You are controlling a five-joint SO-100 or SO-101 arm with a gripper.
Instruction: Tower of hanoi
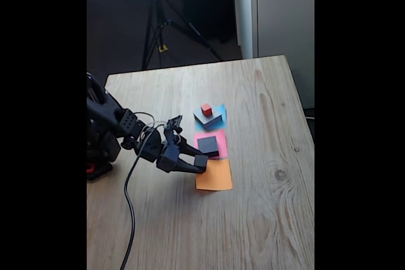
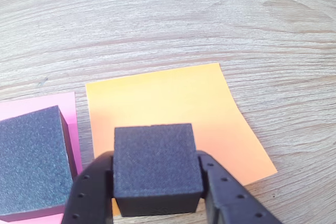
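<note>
One small dark block [image 2: 156, 167] sits pinched between my gripper's [image 2: 157, 182] jaws, over the near edge of the orange paper [image 2: 173, 103]; it looks like light, grippy foam, so I hold its flat sides, squeezing gently; black block [image 2: 31, 161] rests on pink [image 2: 31, 106].

table: light wooden table [image 1: 253, 219], grain and a knot showing
paper squares: blue [image 1: 219, 109], pink [image 1: 221, 140], orange [image 2: 173, 108], in a row
background: black tripod [image 1: 158, 26]
</note>
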